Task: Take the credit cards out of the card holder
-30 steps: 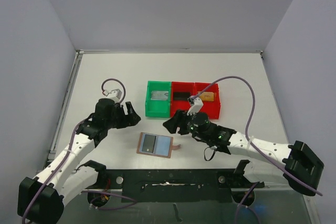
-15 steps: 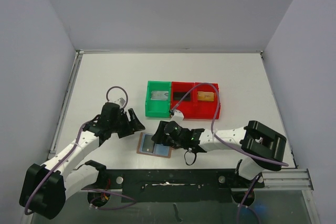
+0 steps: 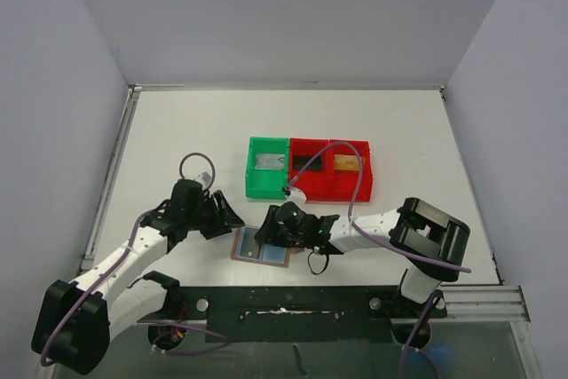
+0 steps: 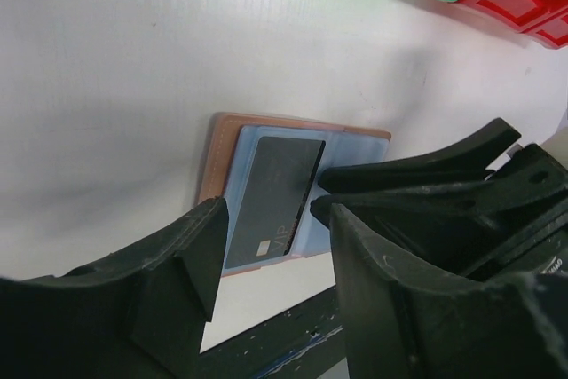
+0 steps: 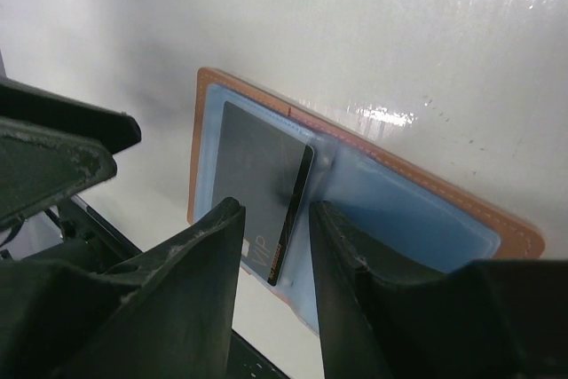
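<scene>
The tan card holder [image 3: 248,253] lies open on the table near the front edge, its blue lining [image 5: 399,210] showing. A dark grey card marked VIP [image 5: 253,175] sits in its left half and also shows in the left wrist view [image 4: 273,197]. My right gripper [image 3: 269,235] [image 5: 276,212] is open just above that card, with its jaws on either side of the card's right edge. My left gripper [image 3: 225,217] [image 4: 277,212] is open and empty, low at the holder's left side. A silver-grey card [image 3: 269,162], a black card [image 3: 306,162] and a gold-tan card [image 3: 349,163] lie in the bins.
A green bin [image 3: 254,185] and two joined red bins [image 3: 355,191] stand in a row just behind the holder. The two grippers face each other closely over the holder. The black mounting rail [image 3: 293,303] runs along the near edge.
My right gripper has swung left from the red bins down over the holder. My left gripper has moved nearer and lower toward the holder's left edge.
</scene>
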You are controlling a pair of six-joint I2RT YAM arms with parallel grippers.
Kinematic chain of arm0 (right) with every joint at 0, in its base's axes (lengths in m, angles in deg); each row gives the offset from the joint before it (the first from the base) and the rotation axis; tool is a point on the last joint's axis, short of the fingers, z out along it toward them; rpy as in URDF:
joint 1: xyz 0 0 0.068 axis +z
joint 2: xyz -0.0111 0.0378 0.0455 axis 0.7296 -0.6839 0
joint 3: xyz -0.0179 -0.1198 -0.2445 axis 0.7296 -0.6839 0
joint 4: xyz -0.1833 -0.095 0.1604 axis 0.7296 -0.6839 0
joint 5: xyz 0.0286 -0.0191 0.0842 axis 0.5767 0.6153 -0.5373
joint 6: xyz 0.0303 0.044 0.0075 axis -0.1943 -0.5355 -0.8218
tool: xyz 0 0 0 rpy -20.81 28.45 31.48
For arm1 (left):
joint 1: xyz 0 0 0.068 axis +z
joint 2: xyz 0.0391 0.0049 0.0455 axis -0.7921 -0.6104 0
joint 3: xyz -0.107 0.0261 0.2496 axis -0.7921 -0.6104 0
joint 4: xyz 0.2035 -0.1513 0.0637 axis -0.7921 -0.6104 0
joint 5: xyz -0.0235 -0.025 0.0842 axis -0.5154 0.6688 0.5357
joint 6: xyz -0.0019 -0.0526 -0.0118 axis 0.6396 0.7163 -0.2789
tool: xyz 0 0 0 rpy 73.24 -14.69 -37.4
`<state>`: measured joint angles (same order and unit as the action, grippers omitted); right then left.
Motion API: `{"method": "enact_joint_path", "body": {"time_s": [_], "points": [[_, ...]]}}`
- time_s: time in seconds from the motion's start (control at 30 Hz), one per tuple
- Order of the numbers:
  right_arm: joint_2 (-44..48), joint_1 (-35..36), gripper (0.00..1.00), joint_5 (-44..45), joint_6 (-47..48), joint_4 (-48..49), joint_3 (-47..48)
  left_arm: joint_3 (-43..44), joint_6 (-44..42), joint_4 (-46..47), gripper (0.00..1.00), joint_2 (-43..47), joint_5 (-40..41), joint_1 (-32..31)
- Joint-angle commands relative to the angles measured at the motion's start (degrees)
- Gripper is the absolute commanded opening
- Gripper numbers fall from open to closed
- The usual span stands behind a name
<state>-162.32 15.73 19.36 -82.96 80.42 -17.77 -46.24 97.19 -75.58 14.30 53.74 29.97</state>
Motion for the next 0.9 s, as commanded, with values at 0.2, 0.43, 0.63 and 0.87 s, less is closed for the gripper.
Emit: {"method": "enact_joint_path", "body": {"time_s": [0.2, 0.43, 0.63, 0.87], "points": [[-0.49, -4.22, 0.35, -4.64, -3.58, 5.61, -4.63, -1.53, 1.05, 6.35, 0.41, -2.23, -4.83, -1.79], [-2.09, -4.33, 0.34, -5.88, -2.91, 5.28, -3.66, -2.70, 1.82, 8.55, 0.35, -5.46, -5.61, -4.97], [-2.77, -4.36, 0.29, -6.39, -2.39, 4.92, -2.85, -3.84, 3.28, 9.31, 0.31, -5.81, -4.03, -7.08], [-3.12, -4.34, 0.29, -6.44, -1.91, 3.69, -2.06, -1.46, 2.09, 5.45, 0.31, -3.73, 0.71, -7.75]]}}
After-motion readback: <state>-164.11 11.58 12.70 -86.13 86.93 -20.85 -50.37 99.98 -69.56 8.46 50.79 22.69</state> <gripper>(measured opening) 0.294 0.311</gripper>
